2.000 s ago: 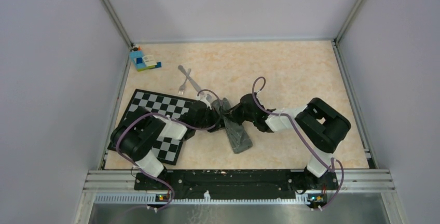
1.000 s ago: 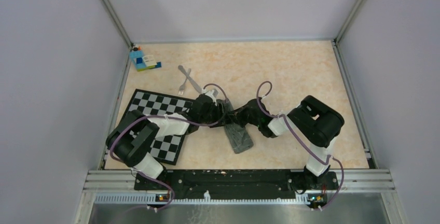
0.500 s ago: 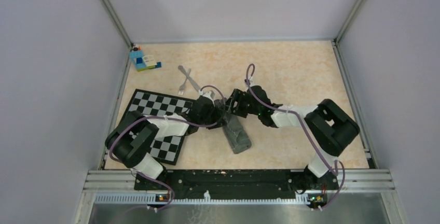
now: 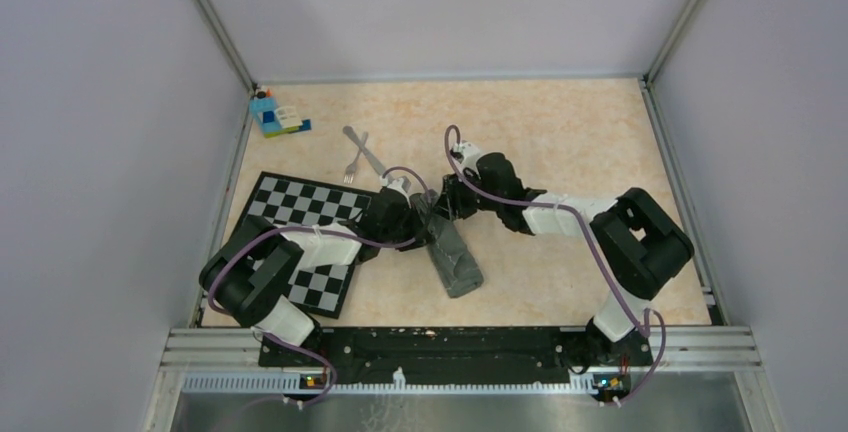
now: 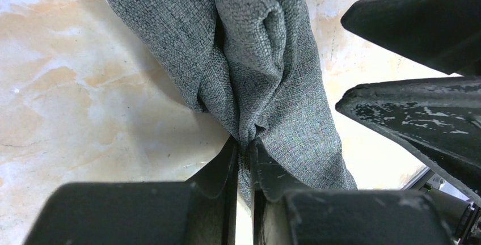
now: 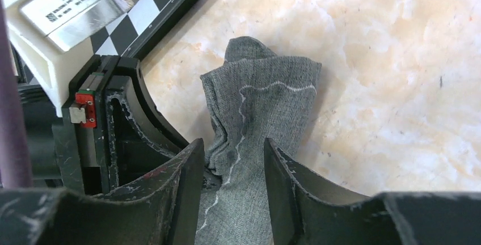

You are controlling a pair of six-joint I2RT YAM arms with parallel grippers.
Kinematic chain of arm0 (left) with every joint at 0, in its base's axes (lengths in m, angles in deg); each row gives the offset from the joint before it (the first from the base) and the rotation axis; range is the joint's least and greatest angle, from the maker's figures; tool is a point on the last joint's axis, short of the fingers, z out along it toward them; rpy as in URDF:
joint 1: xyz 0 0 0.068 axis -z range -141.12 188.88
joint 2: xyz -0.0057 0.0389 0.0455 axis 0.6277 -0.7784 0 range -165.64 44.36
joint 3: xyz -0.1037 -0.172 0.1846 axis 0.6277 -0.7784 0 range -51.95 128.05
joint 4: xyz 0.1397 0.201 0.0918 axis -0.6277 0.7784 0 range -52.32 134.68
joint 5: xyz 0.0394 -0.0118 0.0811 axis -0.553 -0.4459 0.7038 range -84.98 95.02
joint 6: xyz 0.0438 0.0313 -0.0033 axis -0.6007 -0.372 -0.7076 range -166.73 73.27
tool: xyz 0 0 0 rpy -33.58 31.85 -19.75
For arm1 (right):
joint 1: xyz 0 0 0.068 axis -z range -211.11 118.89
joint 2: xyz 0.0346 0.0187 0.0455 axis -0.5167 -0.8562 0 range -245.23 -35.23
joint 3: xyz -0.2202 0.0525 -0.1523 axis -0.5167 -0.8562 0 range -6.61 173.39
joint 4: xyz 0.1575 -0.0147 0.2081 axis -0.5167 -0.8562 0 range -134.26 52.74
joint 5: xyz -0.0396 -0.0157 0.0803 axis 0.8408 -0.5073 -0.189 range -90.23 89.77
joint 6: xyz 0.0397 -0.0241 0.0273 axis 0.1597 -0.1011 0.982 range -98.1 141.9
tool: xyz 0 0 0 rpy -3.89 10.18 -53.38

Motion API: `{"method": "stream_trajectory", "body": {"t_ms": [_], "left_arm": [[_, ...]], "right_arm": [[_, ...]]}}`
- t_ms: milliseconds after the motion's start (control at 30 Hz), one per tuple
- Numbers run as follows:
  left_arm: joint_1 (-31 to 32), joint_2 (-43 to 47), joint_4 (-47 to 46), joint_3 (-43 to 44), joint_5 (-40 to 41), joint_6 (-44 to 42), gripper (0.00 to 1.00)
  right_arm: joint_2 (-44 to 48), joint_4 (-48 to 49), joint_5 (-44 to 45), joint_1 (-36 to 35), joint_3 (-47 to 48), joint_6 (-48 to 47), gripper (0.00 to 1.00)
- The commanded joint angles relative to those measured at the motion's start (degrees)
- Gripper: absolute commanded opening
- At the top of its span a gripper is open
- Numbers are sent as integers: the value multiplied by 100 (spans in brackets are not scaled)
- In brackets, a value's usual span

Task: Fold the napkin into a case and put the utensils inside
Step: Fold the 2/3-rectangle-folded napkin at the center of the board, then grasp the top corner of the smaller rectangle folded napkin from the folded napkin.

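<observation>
At table centre lies the napkin, a narrow strip; left gripper pinches its far end, right gripper straddles it, jaws apart, apparently untouching. Fork and knife lie far-left.

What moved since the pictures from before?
The right gripper swung round toward the far end of the napkin, jaws open astride it. The left gripper has closed on that end. The utensils, mat and bricks stayed put.

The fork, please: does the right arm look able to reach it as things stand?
Probably, though the left gripper, pinching the napkin, sits roughly between the right gripper and the fork.
</observation>
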Motion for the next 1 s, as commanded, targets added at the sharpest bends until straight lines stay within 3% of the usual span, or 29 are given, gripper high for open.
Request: {"method": "stream_trajectory", "body": {"t_ms": [0, 367, 700, 967], "left_arm": [[2, 42, 509, -177, 86, -75, 13], [6, 107, 428, -242, 41, -48, 10], [2, 97, 359, -235, 1, -32, 9], [2, 124, 314, -269, -25, -4, 9]], "right_arm": [[-37, 476, -60, -83, 118, -544, 43], [-328, 842, 52, -318, 251, -988, 35], [-593, 1280, 316, -494, 210, -1083, 38], [-763, 1360, 503, -513, 252, -1074, 27]]}}
